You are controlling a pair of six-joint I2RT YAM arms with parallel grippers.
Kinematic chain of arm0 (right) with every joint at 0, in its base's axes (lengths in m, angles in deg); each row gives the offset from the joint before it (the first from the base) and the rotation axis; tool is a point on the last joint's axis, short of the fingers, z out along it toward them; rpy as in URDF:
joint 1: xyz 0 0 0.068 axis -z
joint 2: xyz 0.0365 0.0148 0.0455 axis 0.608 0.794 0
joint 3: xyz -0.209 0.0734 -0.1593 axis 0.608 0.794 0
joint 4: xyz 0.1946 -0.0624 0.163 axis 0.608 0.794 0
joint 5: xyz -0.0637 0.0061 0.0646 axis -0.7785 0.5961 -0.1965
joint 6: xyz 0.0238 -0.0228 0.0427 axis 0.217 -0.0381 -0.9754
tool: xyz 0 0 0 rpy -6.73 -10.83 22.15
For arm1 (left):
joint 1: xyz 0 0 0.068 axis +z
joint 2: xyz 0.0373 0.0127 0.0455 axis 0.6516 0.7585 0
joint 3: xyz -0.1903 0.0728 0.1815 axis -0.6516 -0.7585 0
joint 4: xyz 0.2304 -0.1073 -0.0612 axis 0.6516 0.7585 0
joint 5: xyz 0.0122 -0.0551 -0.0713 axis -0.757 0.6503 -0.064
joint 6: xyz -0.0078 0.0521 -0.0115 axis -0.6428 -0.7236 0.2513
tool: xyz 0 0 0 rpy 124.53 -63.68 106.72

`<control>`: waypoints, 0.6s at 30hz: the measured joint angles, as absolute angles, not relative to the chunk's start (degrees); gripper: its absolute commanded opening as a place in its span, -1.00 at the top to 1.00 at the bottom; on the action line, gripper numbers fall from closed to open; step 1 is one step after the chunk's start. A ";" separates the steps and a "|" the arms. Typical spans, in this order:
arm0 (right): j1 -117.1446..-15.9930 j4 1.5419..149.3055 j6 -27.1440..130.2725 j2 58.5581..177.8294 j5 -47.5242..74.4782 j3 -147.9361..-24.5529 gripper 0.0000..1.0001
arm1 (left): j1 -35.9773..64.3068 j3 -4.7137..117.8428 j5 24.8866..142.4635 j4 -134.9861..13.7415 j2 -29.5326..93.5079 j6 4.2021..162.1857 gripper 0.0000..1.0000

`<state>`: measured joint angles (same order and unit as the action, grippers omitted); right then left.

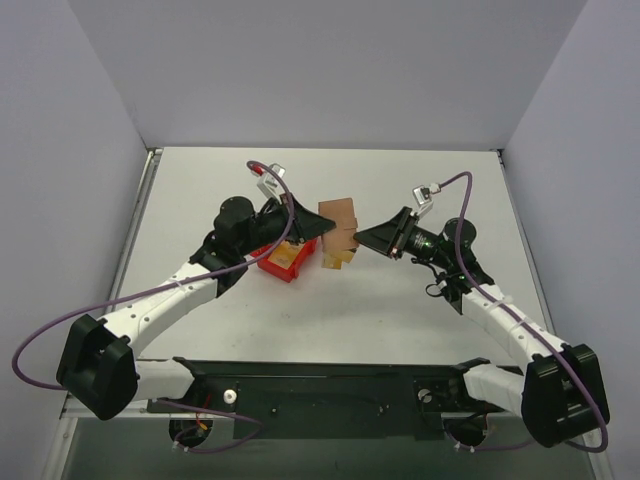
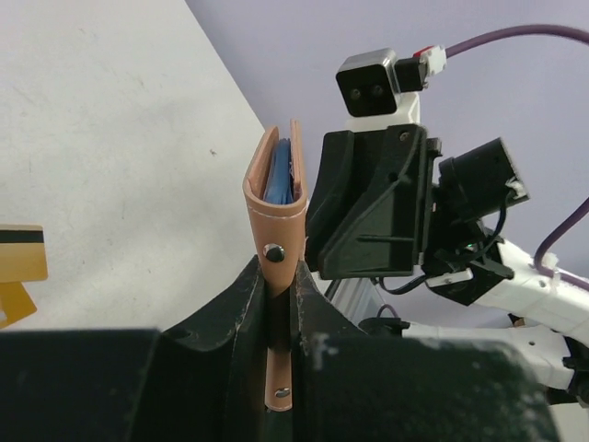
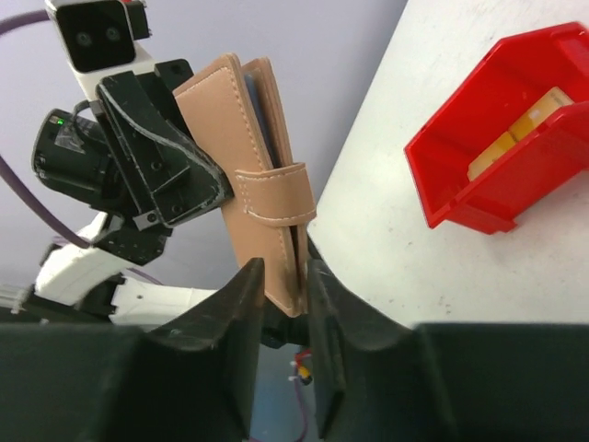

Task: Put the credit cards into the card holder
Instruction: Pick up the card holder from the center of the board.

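Status as I read it from the console:

1. The card holder is off the table, held in the air between the two arms near the middle of the workspace. It stands on edge and is nearly closed. The left wrist view shows light blue lining in the narrow gap between its tan covers.

2. The left gripper is clamped on the holder's lower end. Its fingers press either side of the strap, which carries two metal snap studs.

3. The right gripper is opening around the opposite end of the same holder. Its fingers sit just below the clasp tab, which wraps over the outer cover.

4. The credit cards are in two places. Some lie loose on the table just below the held holder. In the left wrist view one of them shows its dark stripe across a gold face. Others lie inside the red bin, seen as yellow rectangles.

5. The bin sits on the table under the left arm's wrist, just left of the loose cards.

6. Markings: any print on the card faces is too small for me to read. I can make out no lettering on the holder's leather.
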<state>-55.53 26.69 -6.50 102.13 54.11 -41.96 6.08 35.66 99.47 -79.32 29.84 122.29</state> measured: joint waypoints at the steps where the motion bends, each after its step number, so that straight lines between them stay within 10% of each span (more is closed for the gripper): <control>1: -55.53 28.09 -5.72 101.65 54.09 -42.20 0.25 | 5.84 35.68 99.42 -79.05 29.84 121.50 1.00; 6: -55.53 36.94 0.25 98.26 53.25 -45.61 -0.11 | 3.28 38.20 95.23 -71.18 29.20 113.50 1.00; 18: -55.66 61.16 9.61 95.18 46.00 -59.25 -0.15 | -11.15 43.16 66.90 -54.97 22.16 84.37 1.00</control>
<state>-55.66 61.16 9.61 95.18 46.00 -59.25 -11.15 43.16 66.90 -54.97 22.16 84.37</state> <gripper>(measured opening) 0.575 0.180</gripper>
